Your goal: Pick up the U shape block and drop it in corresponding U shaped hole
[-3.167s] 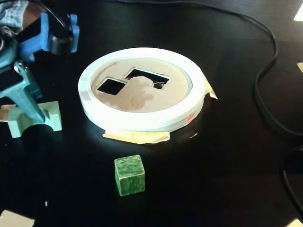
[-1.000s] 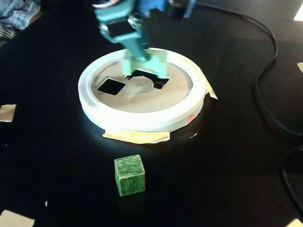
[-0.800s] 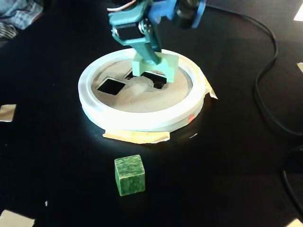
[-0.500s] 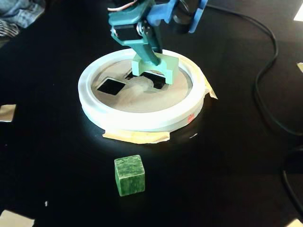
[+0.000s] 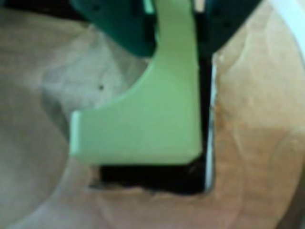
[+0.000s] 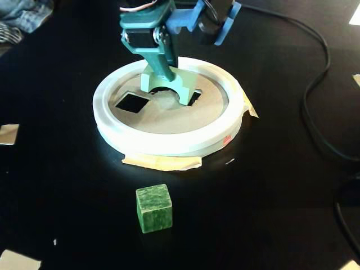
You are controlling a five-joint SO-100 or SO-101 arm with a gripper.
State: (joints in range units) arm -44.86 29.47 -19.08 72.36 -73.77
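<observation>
The light green U shape block [image 5: 157, 119] hangs between my dark green fingers, one leg clamped at the top of the wrist view. In the fixed view the block [image 6: 169, 82] is held flat, its legs toward the front, over the cardboard disc [image 6: 169, 115] inside the white ring [image 6: 169, 143]. My gripper [image 6: 161, 68] is shut on the block. A dark cut-out hole [image 5: 152, 177] shows just under and beside the block's lower edge; the block sits over it, partly inside or just above, I cannot tell which. In the fixed view this hole [image 6: 194, 97] peeks out at the block's right.
A square hole [image 6: 133, 102] is cut in the disc's left part. A dark green cube [image 6: 153, 208] stands on the black table in front of the ring. Cables [image 6: 315, 90] run along the right. Tape scraps [image 6: 163, 162] stick out under the ring.
</observation>
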